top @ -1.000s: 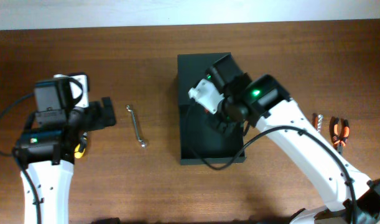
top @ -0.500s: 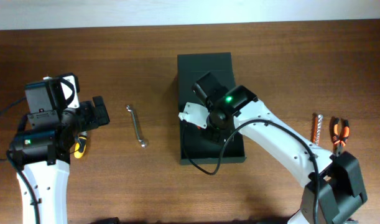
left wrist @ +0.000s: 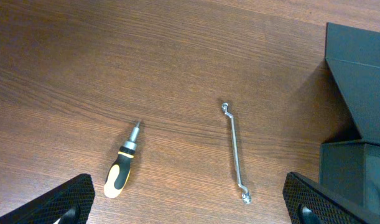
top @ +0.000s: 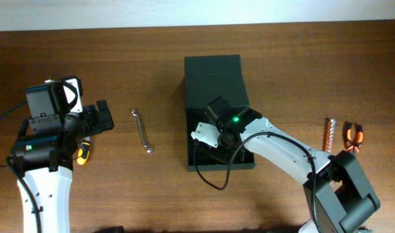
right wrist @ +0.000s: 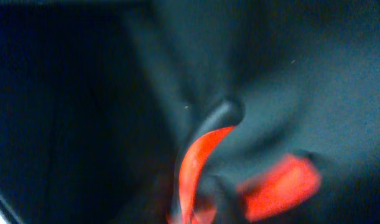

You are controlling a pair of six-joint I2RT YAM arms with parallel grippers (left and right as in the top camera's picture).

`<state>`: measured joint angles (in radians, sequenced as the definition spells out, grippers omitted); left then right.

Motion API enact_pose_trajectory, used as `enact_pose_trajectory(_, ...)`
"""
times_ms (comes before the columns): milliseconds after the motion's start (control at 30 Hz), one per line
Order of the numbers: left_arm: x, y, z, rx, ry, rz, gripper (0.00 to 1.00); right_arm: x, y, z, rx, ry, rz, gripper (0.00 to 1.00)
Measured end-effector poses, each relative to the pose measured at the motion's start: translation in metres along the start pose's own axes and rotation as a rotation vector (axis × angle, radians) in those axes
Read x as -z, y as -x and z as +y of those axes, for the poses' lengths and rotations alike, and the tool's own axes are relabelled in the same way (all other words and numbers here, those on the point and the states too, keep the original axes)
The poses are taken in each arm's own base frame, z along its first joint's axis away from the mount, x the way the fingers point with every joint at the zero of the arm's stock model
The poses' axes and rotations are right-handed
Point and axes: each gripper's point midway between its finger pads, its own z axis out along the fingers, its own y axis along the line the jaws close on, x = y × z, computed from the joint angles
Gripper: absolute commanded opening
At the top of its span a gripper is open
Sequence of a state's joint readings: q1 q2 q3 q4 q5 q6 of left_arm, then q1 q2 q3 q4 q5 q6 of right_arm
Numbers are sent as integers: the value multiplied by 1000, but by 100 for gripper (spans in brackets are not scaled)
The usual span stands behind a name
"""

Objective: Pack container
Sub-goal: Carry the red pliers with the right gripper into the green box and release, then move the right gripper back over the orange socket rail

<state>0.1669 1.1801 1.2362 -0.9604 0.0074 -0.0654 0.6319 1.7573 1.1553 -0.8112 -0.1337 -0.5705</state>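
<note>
The container [top: 213, 71] looks rigid, matte and light, best held by its thin rim; my right pincer [top: 223, 138] sits inside it, closure unclear, while my left pincer [top: 101, 117] is spread.

Workshop-like bench: wooden table [top: 281, 52], wrench [top: 141, 131], screwdriver [left wrist: 122, 169], pliers [top: 352, 137].

Loose tools on wooden table [top: 300, 52].
Screwdriver [left wrist: 122, 170] is seen left of wrench [left wrist: 236, 151]; orange pliers [top: 352, 138] are seen well right of it.
</note>
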Motion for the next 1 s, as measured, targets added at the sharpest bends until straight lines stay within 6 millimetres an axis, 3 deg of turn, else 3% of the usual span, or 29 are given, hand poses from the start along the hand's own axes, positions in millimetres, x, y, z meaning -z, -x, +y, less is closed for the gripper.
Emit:
enact_pose_trajectory(67,0,0,0,0,0,0,99,0,1,0,-8,0,-6,58)
enact_pose_trajectory(300,0,0,0,0,0,0,99,0,7,0,-26,3,-29,59)
enact_pose_trajectory(400,0,0,0,0,0,0,99,9,10,-7,-81,-15,-26,62)
enact_pose_trajectory(533,0,0,0,0,0,0,99,58,38,-41,-203,-104,-89,67)
enact_pose_trajectory(633,0,0,0,0,0,0,99,121,48,-83,-371,-204,-164,77)
enact_pose_trajectory(700,0,0,0,0,0,0,99,165,33,-111,-529,-263,-193,87)
enact_pose_trajectory(800,0,0,0,0,0,-1,99,224,-18,-145,-783,-344,-211,88)
enact_pose_trajectory(867,0,0,0,0,0,0,99,249,-60,-158,-944,-382,-200,88)
enact_pose_trajectory(1000,0,0,0,0,0,0,99,265,-137,-165,-1202,-403,-122,94)
